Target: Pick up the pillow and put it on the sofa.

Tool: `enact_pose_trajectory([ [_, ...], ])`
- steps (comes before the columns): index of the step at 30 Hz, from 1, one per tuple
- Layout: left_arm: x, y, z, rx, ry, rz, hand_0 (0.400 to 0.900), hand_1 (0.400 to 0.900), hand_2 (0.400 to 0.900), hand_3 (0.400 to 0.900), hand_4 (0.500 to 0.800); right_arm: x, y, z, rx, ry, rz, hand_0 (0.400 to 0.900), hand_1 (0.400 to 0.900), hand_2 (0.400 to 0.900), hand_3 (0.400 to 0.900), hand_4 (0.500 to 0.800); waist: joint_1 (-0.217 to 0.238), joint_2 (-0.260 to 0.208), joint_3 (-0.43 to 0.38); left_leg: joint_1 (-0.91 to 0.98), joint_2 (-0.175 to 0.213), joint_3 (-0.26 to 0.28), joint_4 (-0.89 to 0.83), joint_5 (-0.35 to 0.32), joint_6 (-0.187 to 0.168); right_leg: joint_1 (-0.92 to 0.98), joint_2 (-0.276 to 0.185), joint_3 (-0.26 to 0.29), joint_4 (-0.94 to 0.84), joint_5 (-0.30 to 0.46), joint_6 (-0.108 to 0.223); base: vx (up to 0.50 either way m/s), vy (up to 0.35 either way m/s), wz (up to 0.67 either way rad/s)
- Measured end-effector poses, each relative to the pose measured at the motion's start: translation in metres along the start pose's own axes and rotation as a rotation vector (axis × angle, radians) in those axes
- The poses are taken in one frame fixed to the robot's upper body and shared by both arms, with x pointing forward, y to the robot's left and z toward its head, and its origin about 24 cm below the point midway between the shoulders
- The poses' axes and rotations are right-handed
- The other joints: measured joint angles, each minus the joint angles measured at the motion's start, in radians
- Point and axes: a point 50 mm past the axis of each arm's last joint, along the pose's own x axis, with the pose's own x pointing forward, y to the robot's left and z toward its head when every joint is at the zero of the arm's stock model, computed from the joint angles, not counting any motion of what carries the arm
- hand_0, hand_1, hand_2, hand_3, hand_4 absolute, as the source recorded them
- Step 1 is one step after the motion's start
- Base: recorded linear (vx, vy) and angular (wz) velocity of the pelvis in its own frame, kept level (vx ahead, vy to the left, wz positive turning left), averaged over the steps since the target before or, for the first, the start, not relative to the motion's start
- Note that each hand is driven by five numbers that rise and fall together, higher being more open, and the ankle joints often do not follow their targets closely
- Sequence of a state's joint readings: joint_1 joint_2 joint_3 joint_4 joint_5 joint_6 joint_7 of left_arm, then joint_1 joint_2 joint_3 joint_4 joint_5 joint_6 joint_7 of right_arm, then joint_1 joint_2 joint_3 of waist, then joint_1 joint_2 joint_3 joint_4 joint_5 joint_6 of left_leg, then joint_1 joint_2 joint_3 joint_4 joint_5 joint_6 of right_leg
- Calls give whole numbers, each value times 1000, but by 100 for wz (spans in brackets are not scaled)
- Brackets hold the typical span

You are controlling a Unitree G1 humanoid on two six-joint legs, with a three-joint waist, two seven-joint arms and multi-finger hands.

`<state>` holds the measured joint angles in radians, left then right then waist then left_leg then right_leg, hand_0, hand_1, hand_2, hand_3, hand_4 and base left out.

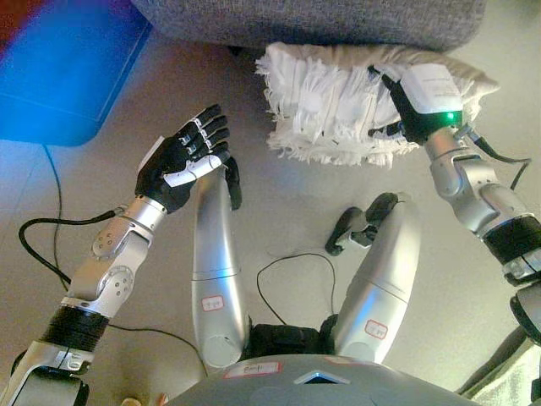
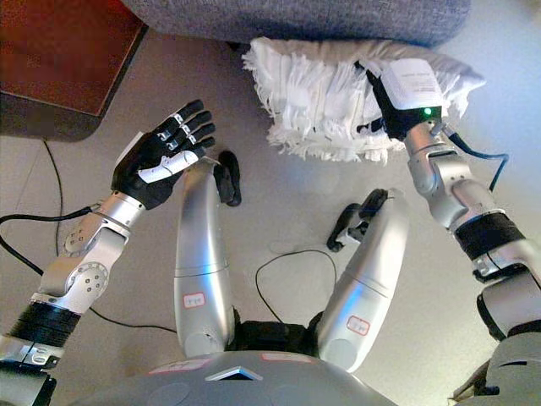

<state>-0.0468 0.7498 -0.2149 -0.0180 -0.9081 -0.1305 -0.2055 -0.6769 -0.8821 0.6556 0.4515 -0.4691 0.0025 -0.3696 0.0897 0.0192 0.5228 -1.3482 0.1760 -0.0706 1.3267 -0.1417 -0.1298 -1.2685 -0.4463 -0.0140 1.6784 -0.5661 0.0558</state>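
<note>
Left eye view: the white fringed pillow [image 1: 338, 106] is lying on the floor [image 1: 279, 211], touching the grey sofa [image 1: 313, 21] base. The right hand [image 1: 406, 106] is resting on its right end; fingers spread, grip can't be told. The left hand [image 1: 190, 156] is hovering released, well apart to the left. Judged best: bring the left hand to the pillow's free side, squeeze w/ both, lift level.

Right eye view: a pale, smooth floor is showing; a dark brown furniture corner [image 2: 63, 59] is standing upper left.

White fringed pillow [image 1: 330, 106], grey woven sofa [image 1: 313, 19], beige floor [image 1: 287, 211].
</note>
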Motion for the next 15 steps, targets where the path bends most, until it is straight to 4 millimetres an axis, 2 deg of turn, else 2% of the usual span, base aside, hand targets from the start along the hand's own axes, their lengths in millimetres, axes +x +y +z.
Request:
enact_pose_trajectory([
  [3, 2, -1, 2, 3, -8, -6, 900, 900, 900, 900, 800, 3, 2, -1, -1, 30, -14, 900, 900, 900, 900, 800, 2, 0, 0, -14, -4, 1, 0, -1, -1, -12, -7, 4, 5, -2, -3, 8, -9, 7],
  [4, 0, -1, 0, -2, 1, -6, 900, 900, 900, 900, 800, 3, 3, -1, -1, 35, -12, 900, 900, 900, 900, 800, 2, 4, -1, -13, -9, -2, 62, -34, 20, -14, -13, 10, 13, -3, -4, 21, 5, 5],
  [5, -3, -2, -3, -6, 13, -6, 900, 900, 900, 900, 800, 4, 1, -1, -3, 35, -17, 900, 900, 900, 900, 800, 5, 18, -1, -8, -11, -10, 116, -90, 5, -14, -16, 10, 28, -5, 1, 30, 11, 4],
  [6, -4, -2, -5, -7, 25, -6, 900, 900, 900, 900, 800, 4, 1, -1, -4, 38, -18, 900, 900, 900, 900, 800, 6, 23, -1, -15, -9, -7, 131, -102, 0, -21, -16, 13, 39, -6, 6, 0, 0, 0],
  [10, 2, -2, 2, 4, 6, -20, 900, 900, 900, 900, 800, 8, -1, -5, -35, 66, -16, 900, 900, 900, 900, 800, 11, 29, -1, -34, -7, -5, 117, -102, 0, -29, -21, 14, 45, -10, 3, 44, 17, -2],
  [11, 2, -3, 2, 4, 4, -23, 900, 900, 900, 900, 800, 10, -3, -6, -44, 69, -21, 900, 900, 900, 900, 800, 12, 30, -1, -31, -11, -8, 167, -124, 18, -32, -25, 20, 48, -13, -1, 33, 11, -1],
  [12, -2, -4, -1, -3, 17, -21, 900, 900, 900, 900, 800, 11, -5, -5, -48, 65, -27, 900, 900, 900, 900, 800, 19, 36, -1, 0, -11, -17, 240, -195, 36, -32, -23, 28, 64, -17, 4, 31, 11, -1],
  [13, -4, -5, -3, -8, 26, -29, 900, 900, 900, 900, 800, 12, -6, -5, -52, 67, -44, 900, 900, 900, 900, 800, 24, 46, -1, 5, -6, -23, 256, -224, -5, -32, -19, 27, 78, -17, 7, 0, 0, 0],
  [15, -2, -8, -5, -11, 35, -46, 900, 900, 900, 900, 800, 11, -4, -6, -62, 79, -48, 900, 900, 900, 900, 800, 24, 47, -1, 0, -11, -24, 260, -225, -5, -33, -20, 30, 85, -21, 11, 14, 25, -4],
])
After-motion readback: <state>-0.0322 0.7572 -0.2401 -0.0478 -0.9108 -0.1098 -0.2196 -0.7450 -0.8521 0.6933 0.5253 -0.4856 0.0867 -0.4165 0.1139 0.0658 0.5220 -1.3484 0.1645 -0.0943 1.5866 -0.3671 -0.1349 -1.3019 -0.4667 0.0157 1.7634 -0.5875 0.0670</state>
